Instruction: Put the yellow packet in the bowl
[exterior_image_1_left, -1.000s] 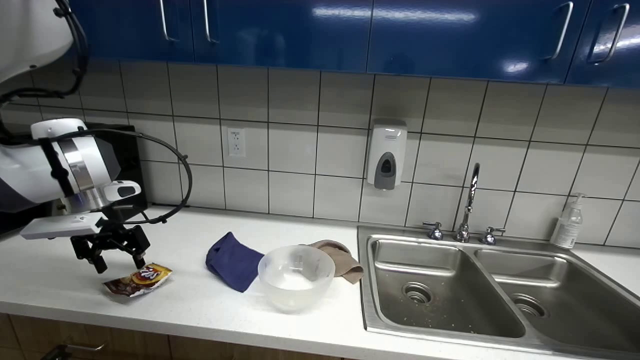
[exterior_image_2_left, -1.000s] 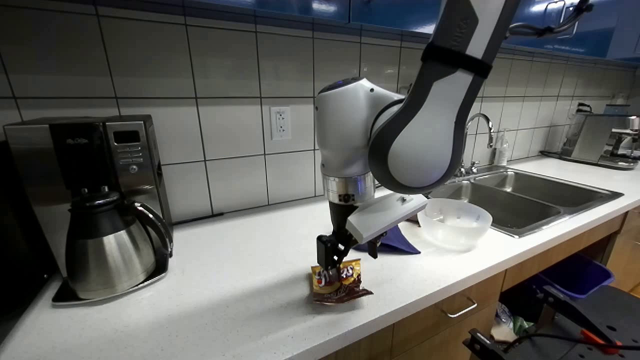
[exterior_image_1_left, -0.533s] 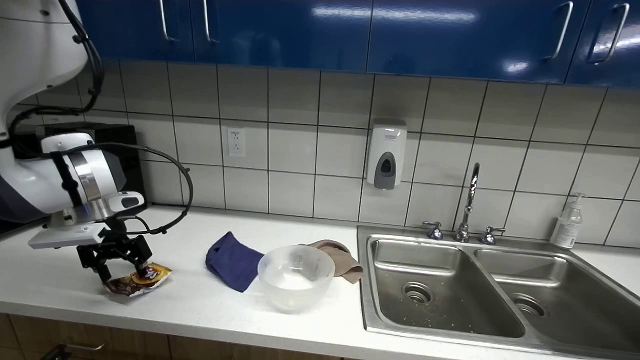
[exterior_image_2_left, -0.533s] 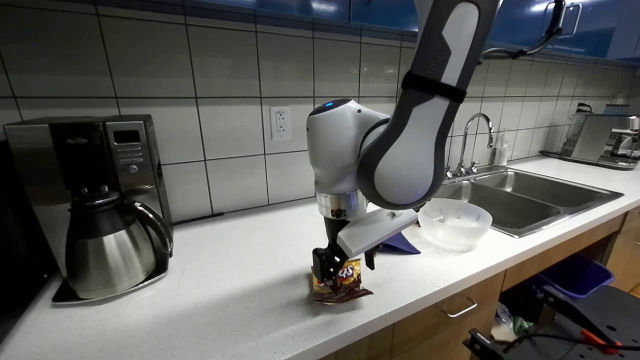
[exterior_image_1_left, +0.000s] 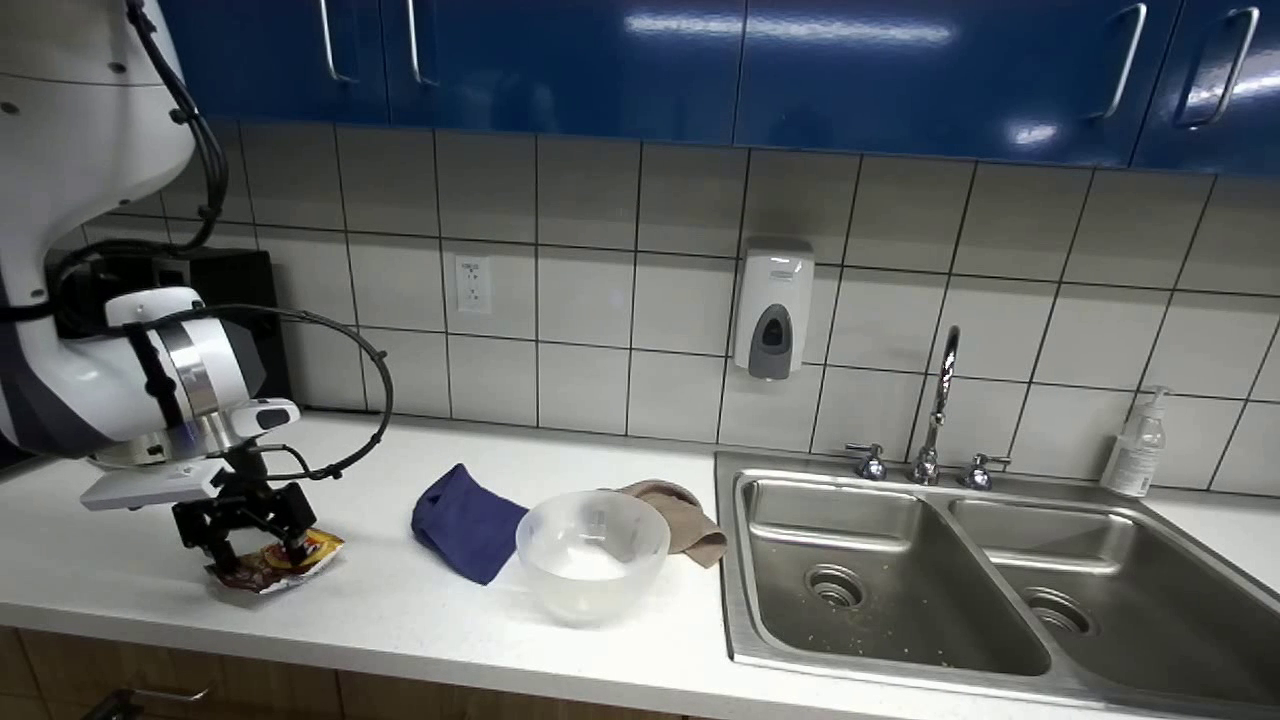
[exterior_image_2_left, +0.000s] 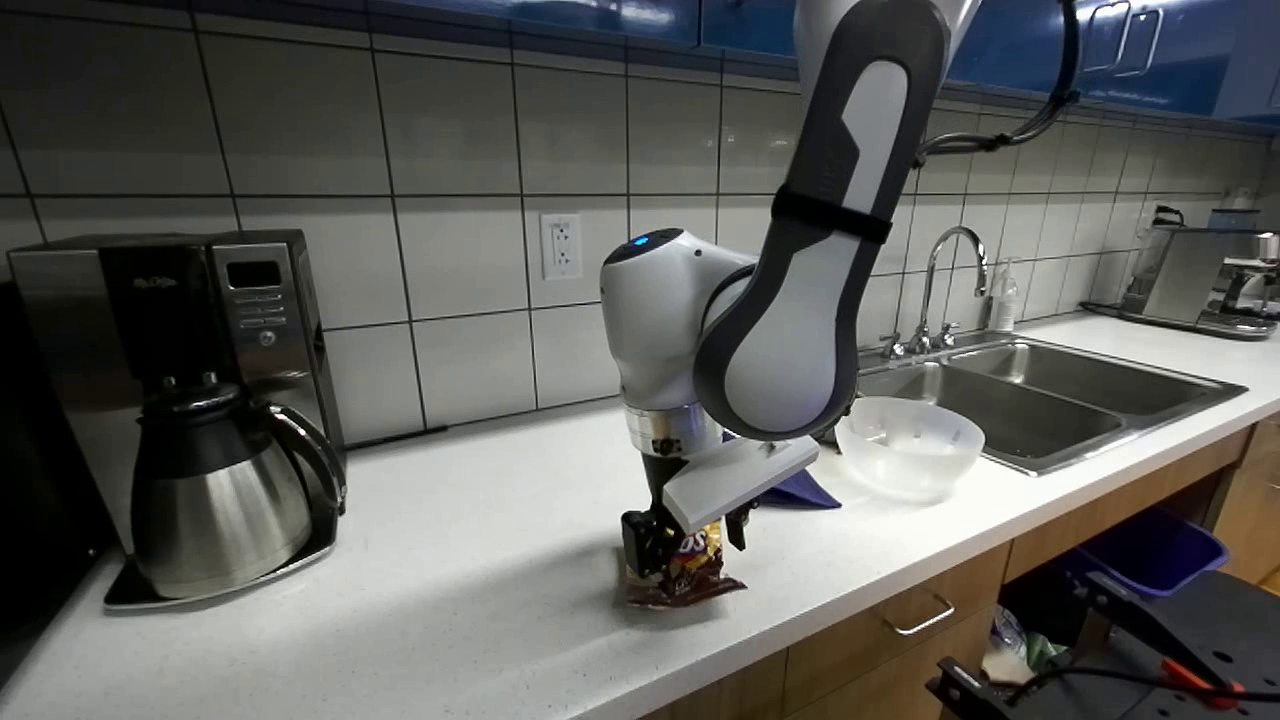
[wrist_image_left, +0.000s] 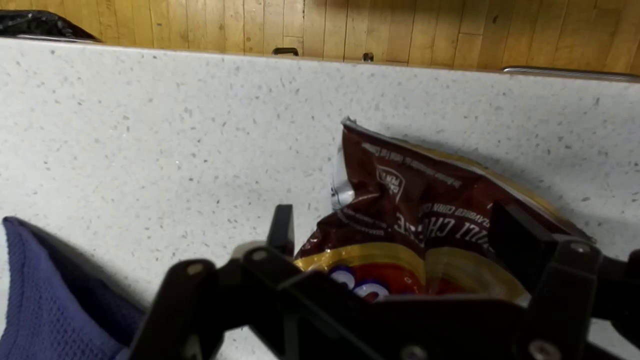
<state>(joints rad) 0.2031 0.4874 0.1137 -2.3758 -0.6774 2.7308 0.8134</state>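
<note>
In an exterior view: a crinkled yellow-and-brown foil packet (exterior_image_1_left: 270, 572) lies on the white countertop (exterior_image_1_left: 400, 610). Black two-finger gripper (exterior_image_1_left: 262, 560) sits low over it, jaws apart, nothing held. Round, translucent, plastic-looking bowl (exterior_image_1_left: 592, 600) stands upright at 3 o'clock from the packet, well apart; rumpled navy-blue cloth (exterior_image_1_left: 466, 525) lies near the bowl's 9 o'clock, partway between the two. Placing: not done; packet is outside the bowl.

In an exterior view: bowl at 2 o'clock from the packet. Packet's dark lower edge rests on the countertop, its upper part half hidden behind the gripper. Lift: not begun.

Wrist view: one finger (wrist_image_left: 282, 230) by the packet's 9 o'clock edge, the opposite finger (wrist_image_left: 520, 240) at 3 o'clock, overlapping the brown face. Wide gap between them: spread, not clenched. Contact with the foil: cannot tell. Cloth shows between 8 and 9 o'clock; bowl out of frame. Reach, as judged: done or nearly so. Left, by my estimate: close on the foil, raise it, carry it past the cloth, lower it into the bowl, let go.
</note>
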